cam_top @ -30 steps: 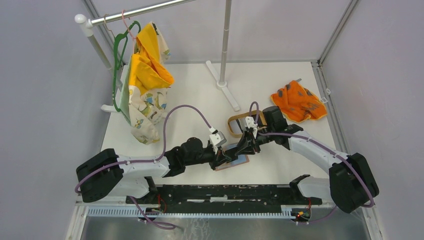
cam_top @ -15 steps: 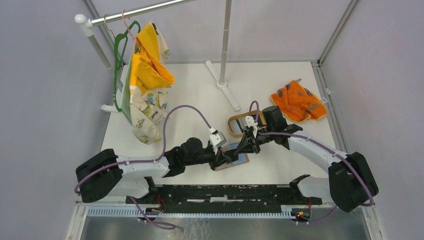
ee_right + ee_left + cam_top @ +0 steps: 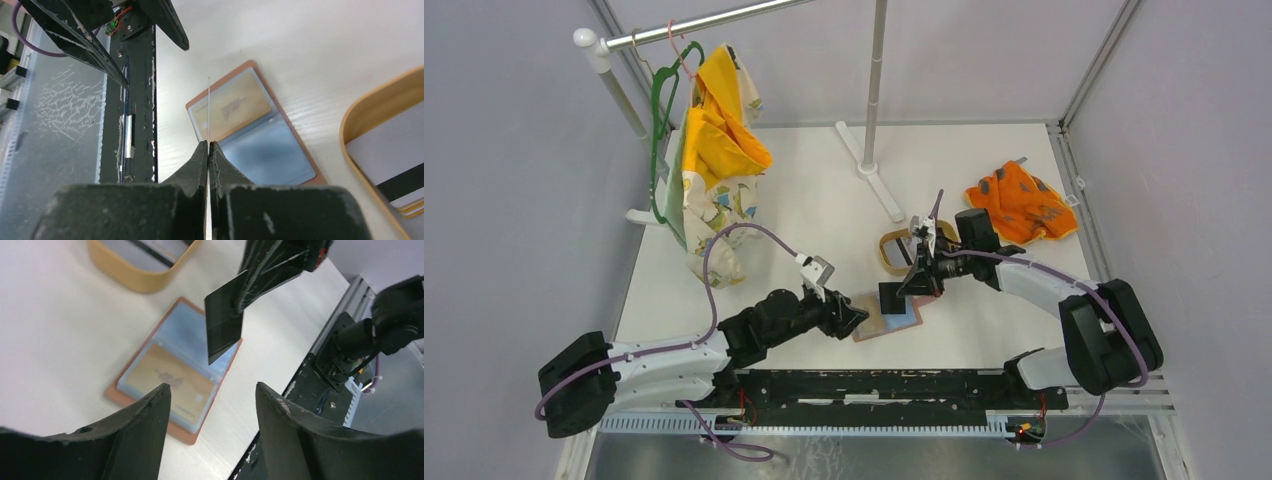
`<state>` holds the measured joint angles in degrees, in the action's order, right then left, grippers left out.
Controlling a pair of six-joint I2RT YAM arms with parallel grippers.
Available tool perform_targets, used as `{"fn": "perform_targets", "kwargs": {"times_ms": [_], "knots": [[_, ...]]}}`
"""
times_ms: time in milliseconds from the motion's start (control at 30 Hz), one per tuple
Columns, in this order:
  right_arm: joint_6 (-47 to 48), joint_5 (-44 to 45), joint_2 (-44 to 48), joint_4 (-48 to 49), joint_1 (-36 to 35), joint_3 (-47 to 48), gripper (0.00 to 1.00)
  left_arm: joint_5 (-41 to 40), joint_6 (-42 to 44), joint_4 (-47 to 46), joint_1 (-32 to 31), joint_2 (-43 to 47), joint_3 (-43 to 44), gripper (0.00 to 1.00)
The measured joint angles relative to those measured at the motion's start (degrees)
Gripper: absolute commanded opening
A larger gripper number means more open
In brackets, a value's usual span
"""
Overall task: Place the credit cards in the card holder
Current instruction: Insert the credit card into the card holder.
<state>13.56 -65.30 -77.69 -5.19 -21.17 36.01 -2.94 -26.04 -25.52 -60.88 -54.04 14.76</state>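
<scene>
The card holder [image 3: 902, 322] lies open and flat on the table, blue-grey inside with a reddish-brown border [image 3: 150, 407] [image 3: 260, 150]. A yellowish card [image 3: 167, 379] [image 3: 235, 107] sits in one of its pockets. My right gripper [image 3: 904, 288] [image 3: 208, 143] is shut on a black credit card [image 3: 890, 298] [image 3: 224, 325], held upright just above the holder and seen edge-on [image 3: 208, 107] in the right wrist view. My left gripper [image 3: 854, 318] [image 3: 211, 386] stands open and empty just left of the holder. More credit cards [image 3: 395, 170] lie in the tray.
An oval light-wood tray [image 3: 886, 252] [image 3: 135, 282] [image 3: 357, 112] stands just behind the holder. An orange cloth [image 3: 1021, 203] lies at the back right. A garment rack with hanging clothes [image 3: 709, 150] fills the back left, and its pole foot [image 3: 871, 170] rests mid-table. The arms' black base rail [image 3: 874, 385] runs along the near edge.
My left gripper has opened and pulled back to the left, away from the holder. My right gripper has shut on the black card and now holds it alone above the holder.
</scene>
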Motion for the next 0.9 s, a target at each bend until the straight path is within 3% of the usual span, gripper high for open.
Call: {"fn": "perform_targets", "kwargs": {"times_ms": [167, 433, 900], "knots": [[-8.55, 2.01, -3.96, 5.35, -0.04, -2.89, 0.00, -6.64, -7.65, 4.55, 0.00, -0.52, -1.44, 0.55], [-19.63, 6.82, -6.08, 12.81, -0.04, -5.90, 0.00, -12.87, -15.47, 8.83, 0.00, -5.57, -1.44, 0.57], [-23.85, 11.69, -9.05, 14.78, 0.46, -5.92, 0.00, -15.21, -18.67, 10.23, -1.77, -17.00, 3.17, 0.57]]}}
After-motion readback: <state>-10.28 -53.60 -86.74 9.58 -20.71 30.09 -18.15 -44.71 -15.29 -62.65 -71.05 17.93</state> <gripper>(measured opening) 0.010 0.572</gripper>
